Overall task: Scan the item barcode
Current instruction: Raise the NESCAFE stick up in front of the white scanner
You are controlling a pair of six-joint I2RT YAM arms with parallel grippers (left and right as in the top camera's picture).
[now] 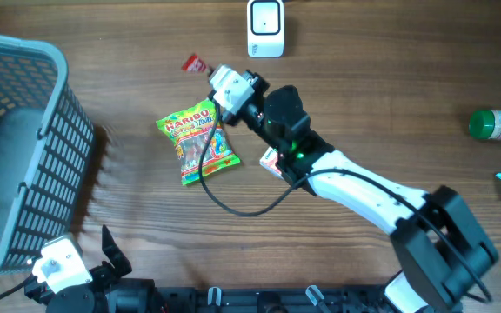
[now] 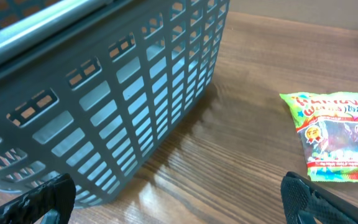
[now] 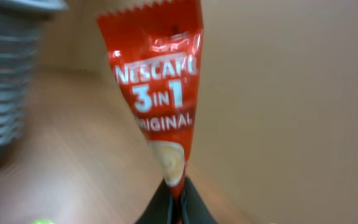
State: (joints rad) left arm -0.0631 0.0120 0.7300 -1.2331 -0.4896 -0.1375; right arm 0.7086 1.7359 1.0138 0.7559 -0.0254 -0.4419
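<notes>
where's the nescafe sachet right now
The Nescafe sachet is clamped in the right pincer; in the overhead view it shows at top centre, left of the white scanner and above the Haribo bag.

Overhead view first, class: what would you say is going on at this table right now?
The right arm has its jaws shut on a red coffee sachet, holding it upright near the white scanner at the table's far edge. The left arm sits beside the grey basket, jaws open and empty. A sweets bag lies on the table between them, and a green bottle lies off to the right.
</notes>
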